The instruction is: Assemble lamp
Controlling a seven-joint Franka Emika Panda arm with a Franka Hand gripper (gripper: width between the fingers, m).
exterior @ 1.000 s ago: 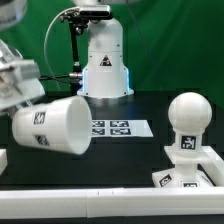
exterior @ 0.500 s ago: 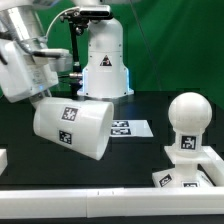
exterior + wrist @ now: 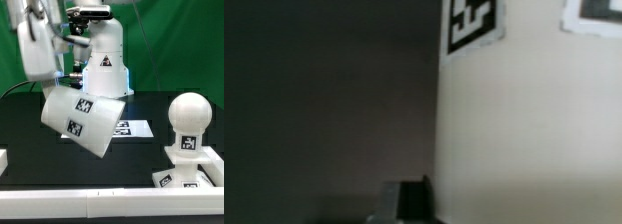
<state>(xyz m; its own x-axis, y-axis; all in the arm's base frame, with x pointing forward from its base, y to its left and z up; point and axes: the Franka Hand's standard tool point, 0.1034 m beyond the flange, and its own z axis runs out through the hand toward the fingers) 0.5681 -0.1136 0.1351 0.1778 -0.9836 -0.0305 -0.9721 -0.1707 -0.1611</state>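
The large tapered white plastic shade (image 3: 85, 122), cup-shaped and carrying black-and-white square tags, hangs in the air above the black table (image 3: 140, 155), over its middle toward the exterior view's left. Nothing under it touches it, so the arm must be carrying it; the hand (image 3: 68, 78) sits at the shade's upper end, and its fingers are clamped on the rim. The wrist view shows a close white wall of the shade (image 3: 526, 130) on the right, with a tag at one corner, a dark area on the left and a dark finger edge at the bottom.

The shade's long axis is tilted, running from upper left to lower right in the exterior view. Which end is the open one is hard to tell here.

The round white bulb on its stem (image 3: 190, 118) stands upright near the table's right edge, seated in the small flared white base (image 3: 188, 172). The tilted carry probably suits bringing the shade across toward the bulb, well apart for now.

The marker board (image 3: 135, 128) lies flat behind the shade.
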